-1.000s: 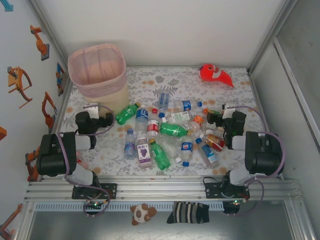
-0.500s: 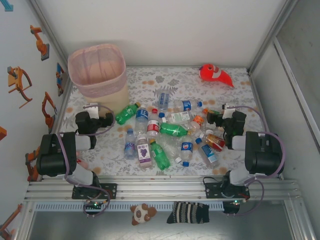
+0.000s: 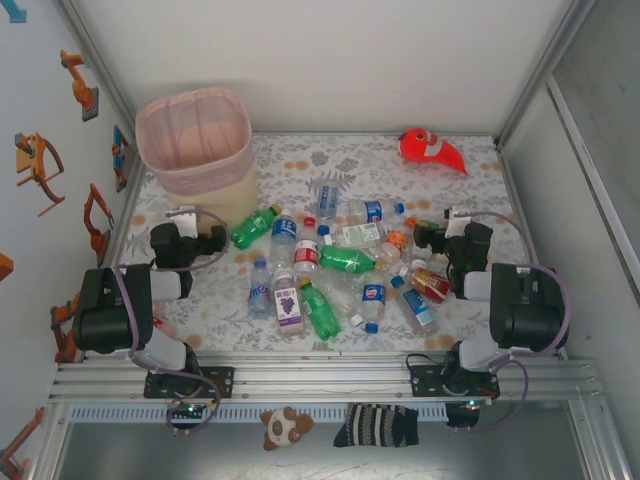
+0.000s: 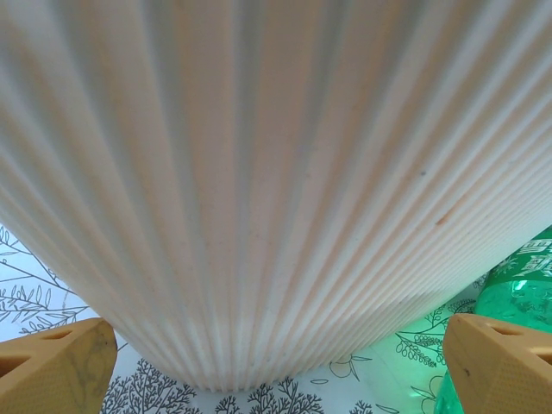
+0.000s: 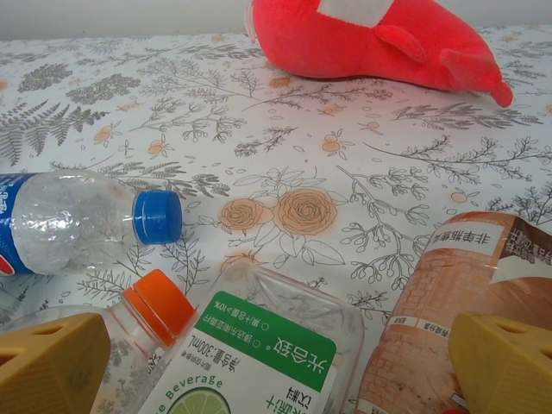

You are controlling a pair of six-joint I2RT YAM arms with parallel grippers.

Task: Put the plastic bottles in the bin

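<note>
Bottles (image 3: pixel 347 260) are all lying loose across the middle of the worktop (image 3: pixel 440 185), toward the near edge. None is showing inside the bin (image 3: pixel 205 178) from above. Bin is standing at the far left corner.

Nothing is changing versus a second ago: no bottle shifting, neither arm moving.

Left end effector (image 4: pixel 276 366) is sitting fingers apart and empty, nose almost against the bin's cream lower wall, with a green bottle (image 4: pixel 517 285) just beside its right finger. Right end effector (image 5: pixel 276 362) is also fingers apart and empty, hanging over an orange-capped bottle (image 5: pixel 159 302) and a green-labelled one (image 5: pixel 259 345).

Fish toy (image 3: pixel 432 148) is lying at the far right corner, not ours.

Reading this as idling, first pick not begun.
</note>
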